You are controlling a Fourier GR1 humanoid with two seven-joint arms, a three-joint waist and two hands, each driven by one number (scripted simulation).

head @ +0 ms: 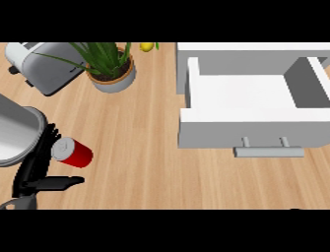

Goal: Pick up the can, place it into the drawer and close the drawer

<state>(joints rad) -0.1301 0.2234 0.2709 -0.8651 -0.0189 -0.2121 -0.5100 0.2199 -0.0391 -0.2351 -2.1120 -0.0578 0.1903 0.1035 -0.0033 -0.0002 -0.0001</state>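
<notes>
Reach step: left hand [40,165] fingers released beside can [73,152]; next curl round it, lift toward open drawer [258,128].

No readable txt, labels, nos. or signs on anything here.

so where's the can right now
In the head view the red can stands upright on the counter at lower left, against the left hand's fingers, left of the open drawer.

light: bright and even | shadows: soft, small, under the plant [111,66] and drawer [258,106] | glare: none
</notes>
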